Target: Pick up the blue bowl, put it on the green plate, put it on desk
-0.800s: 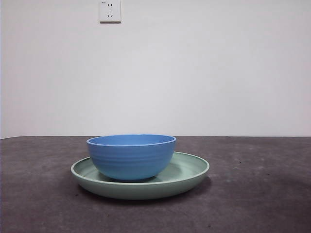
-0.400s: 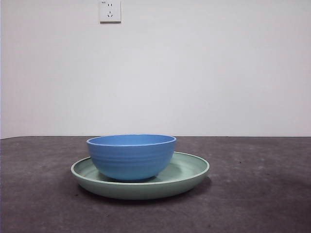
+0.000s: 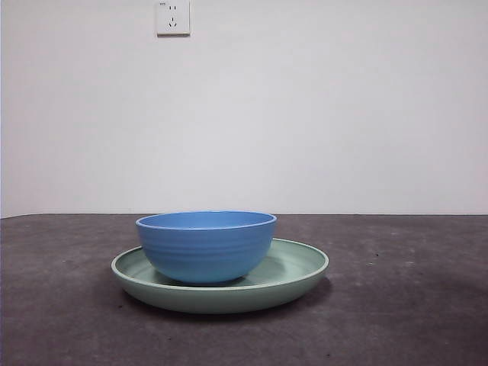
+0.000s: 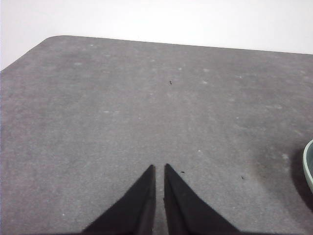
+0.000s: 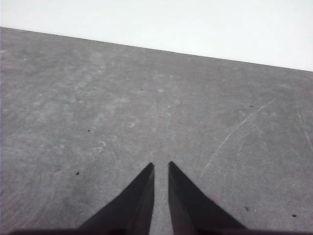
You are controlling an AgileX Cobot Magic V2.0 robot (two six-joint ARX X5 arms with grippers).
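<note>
1. We are looking at the round, deep, medium-blue ridged bowl (image 3: 206, 245) sitting upright inside the wide, shallow, pale mint-green plate (image 3: 301, 268), slightly left of the plate's centre, in the lower middle of the front view.
2. The plate itself is resting on the flat, dark grey-brown speckled desk (image 3: 404, 305), with a white wall socket (image 3: 173, 17) showing at the upper left of that frame.
3. We are holding the left gripper (image 4: 159, 169) over bare desk with nothing between its jaws, which are standing almost together; only a sliver of the plate's rim is peeking in at the right edge of its wrist view.
4. We are keeping the right gripper (image 5: 160, 166) likewise empty, jaws nearly touching, above scratched desk with neither dish in its view.
5. We are judging that the bowl-on-plate step is done and the set-on-desk step has not begun.
6. Next, we are expecting one gripper to need to spread its jaws, reach the bowl's rim, pinch the wall, lift clear of the plate's raised rim, and lower it onto open desk.
</note>
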